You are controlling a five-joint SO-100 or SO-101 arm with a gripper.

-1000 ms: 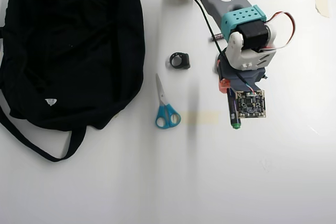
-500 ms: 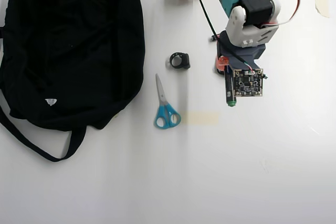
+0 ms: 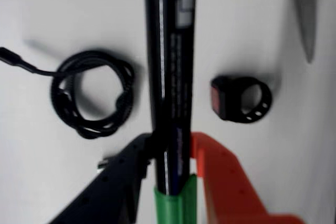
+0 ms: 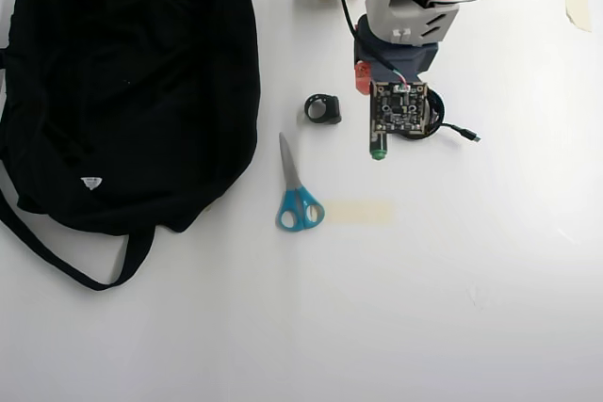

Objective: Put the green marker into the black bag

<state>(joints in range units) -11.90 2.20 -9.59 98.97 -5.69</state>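
Observation:
My gripper (image 3: 170, 148) is shut on the green marker (image 3: 170, 77), its black finger (image 3: 118, 179) on the left and its orange finger (image 3: 226, 182) on the right of the black barrel, just above the green cap. From overhead, the gripper (image 4: 373, 82) shows mostly above the wrist camera board. Only the green marker's (image 4: 378, 150) green tip and a bit of its black barrel poke out below the board. The black bag (image 4: 122, 82) lies flat at the far left, well away from the gripper, with its straps trailing toward the lower left.
Blue-handled scissors (image 4: 297, 193) lie between bag and gripper. A small black ring-shaped object (image 4: 323, 108) lies left of the marker, and a coiled black cable (image 4: 435, 122) lies right of it, partly under the camera board. Beige tape (image 4: 358, 212) is stuck to the table below.
The arm has swung up and to the left in the overhead view, carrying the marker with it. The coiled cable, hidden before, now shows beside the camera board.

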